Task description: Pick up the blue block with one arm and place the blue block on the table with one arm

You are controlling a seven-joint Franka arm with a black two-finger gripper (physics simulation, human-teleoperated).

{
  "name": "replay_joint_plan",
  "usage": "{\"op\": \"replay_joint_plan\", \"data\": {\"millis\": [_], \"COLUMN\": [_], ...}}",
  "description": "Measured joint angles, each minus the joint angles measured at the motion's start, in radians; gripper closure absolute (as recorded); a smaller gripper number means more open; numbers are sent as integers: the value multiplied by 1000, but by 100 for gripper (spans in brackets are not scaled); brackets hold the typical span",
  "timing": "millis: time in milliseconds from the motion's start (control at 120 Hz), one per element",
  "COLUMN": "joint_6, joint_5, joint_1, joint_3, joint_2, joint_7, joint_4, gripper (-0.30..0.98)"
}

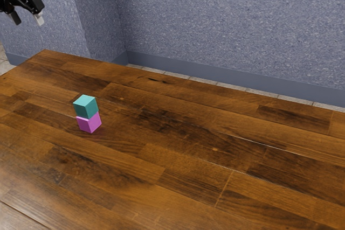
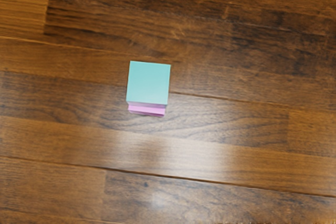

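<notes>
High in the exterior view's upper left corner, my gripper [image 1: 28,19] hangs open above the table, its two fingers apart with nothing between them. Well below it, a teal-blue block [image 1: 85,106] rests on top of a pink-purple block [image 1: 90,123], which stands on the wooden table [image 1: 178,149]. The wrist view looks down on the blue block [image 2: 149,83], with a strip of the pink block [image 2: 147,109] showing along one side beneath it.
The table's far edge runs in front of a grey-blue speckled wall [image 1: 226,25]. A wall corner juts out behind the table's end nearest the arm. Tiled floor [image 1: 215,82] shows between table and wall.
</notes>
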Motion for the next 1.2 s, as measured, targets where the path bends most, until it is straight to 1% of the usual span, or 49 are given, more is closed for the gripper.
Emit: {"op": "replay_joint_plan", "data": {"millis": [150,225,267,300,417,475,558,717,808,858,1017,1200], "joint_6": [-2,-24,-34,-41,-56,-51,-10,80,153,190,291,382], "joint_5": [0,8,14,16,36,41,22,6,2,0,3,-2], "joint_1": [0,-32,-63,-74,-36,4,40,39,14,-6,-34,-28], "joint_3": [-2,-9,-10,-4,12,14,15,12,12,12,9,7], "joint_2": [0,-86,-128,-129,4,83,165,188,189,190,247,336], "joint_7": [29,40,46,50,58,59,51,-1,-29,-44,-85,-99], "joint_4": [1,108,131,125,101,71,5,-127,-230,-261,-278,-245], "gripper": [2,2,2,2,2,2,2,2,2,2,2,2]}}
